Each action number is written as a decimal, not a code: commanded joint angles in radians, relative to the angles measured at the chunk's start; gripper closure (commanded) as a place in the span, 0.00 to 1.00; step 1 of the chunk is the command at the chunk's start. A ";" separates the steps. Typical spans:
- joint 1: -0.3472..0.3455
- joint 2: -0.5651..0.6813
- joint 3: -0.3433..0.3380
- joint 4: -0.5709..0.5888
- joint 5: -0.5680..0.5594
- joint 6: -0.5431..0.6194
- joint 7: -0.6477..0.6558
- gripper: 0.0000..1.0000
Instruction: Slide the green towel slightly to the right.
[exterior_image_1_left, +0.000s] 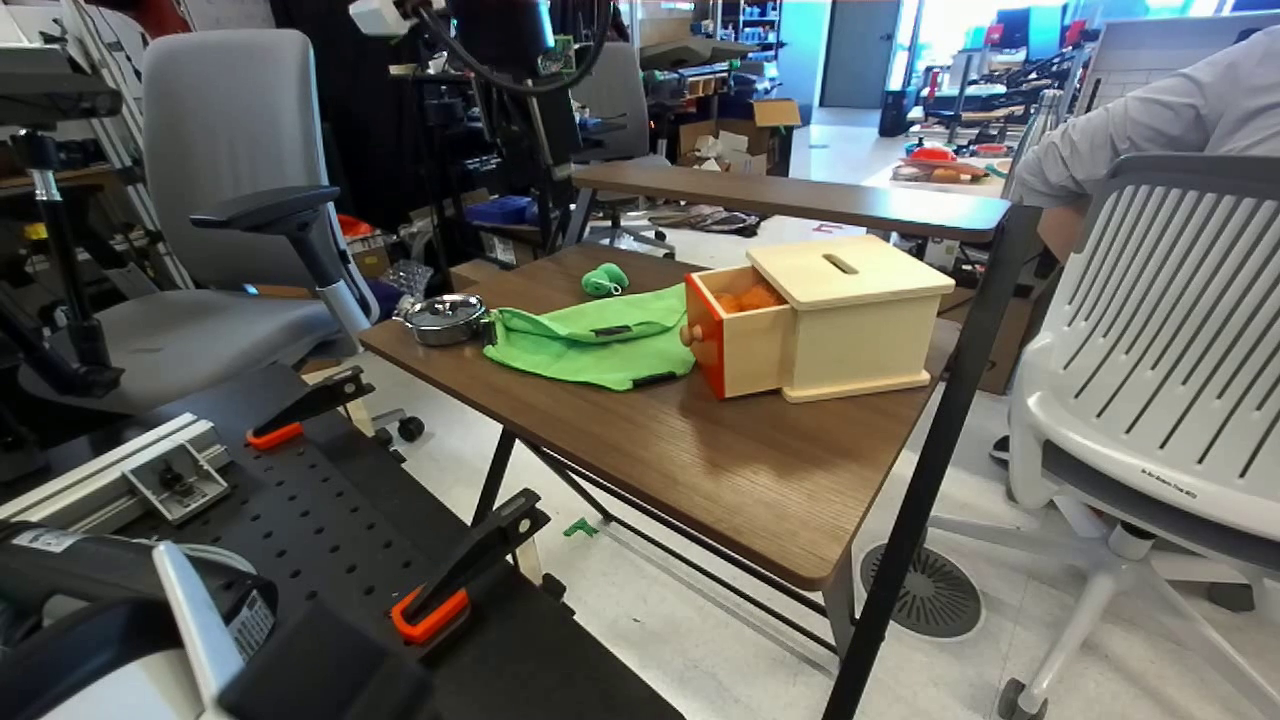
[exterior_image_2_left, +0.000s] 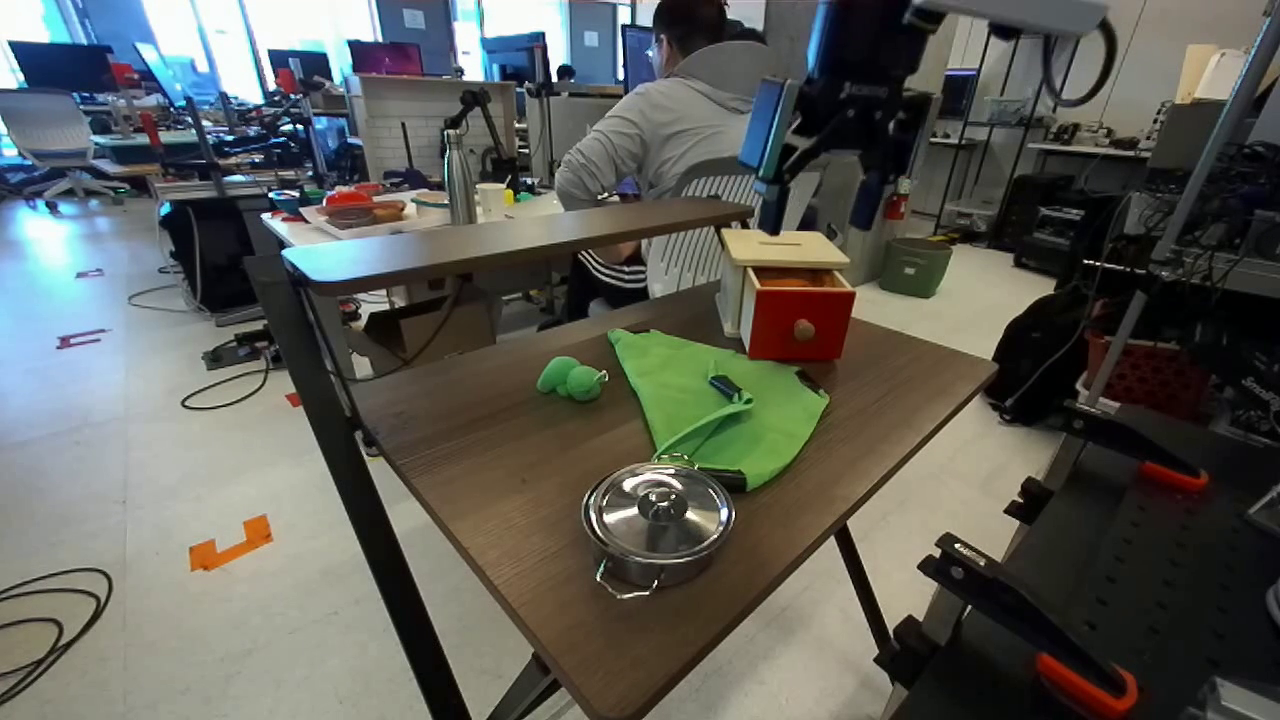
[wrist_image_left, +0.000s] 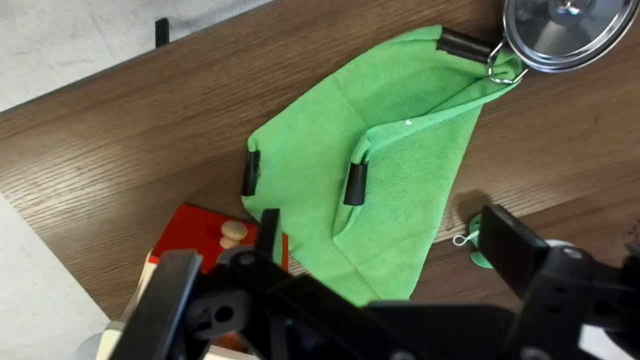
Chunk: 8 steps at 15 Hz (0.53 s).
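Observation:
The green towel (exterior_image_1_left: 590, 350) lies rumpled on the brown table, with a folded-over flap and black strips on its edges. It also shows in an exterior view (exterior_image_2_left: 710, 410) and in the wrist view (wrist_image_left: 310, 150). One end lies close to the box's red drawer; the opposite corner is under or against a handle of the lidded pot (wrist_image_left: 565, 40). My gripper (exterior_image_2_left: 818, 210) is open and empty, raised above the table near the box. In the wrist view its fingers (wrist_image_left: 385, 225) are spread wide, with the towel seen below between them. No finger visibly touches the towel.
The light wooden box (exterior_image_1_left: 865, 335) has its red-fronted drawer (exterior_image_2_left: 800, 320) pulled out, with orange things inside. A small green toy (exterior_image_2_left: 572, 380) lies beside the towel. The pot also stands near a table end (exterior_image_2_left: 660, 520). A raised shelf (exterior_image_1_left: 790, 195) runs along one table side.

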 joint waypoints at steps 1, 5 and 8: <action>0.032 0.134 -0.027 0.093 0.004 0.072 -0.006 0.00; 0.055 0.268 -0.060 0.193 0.011 0.075 -0.014 0.00; 0.075 0.366 -0.097 0.276 0.014 0.079 -0.002 0.00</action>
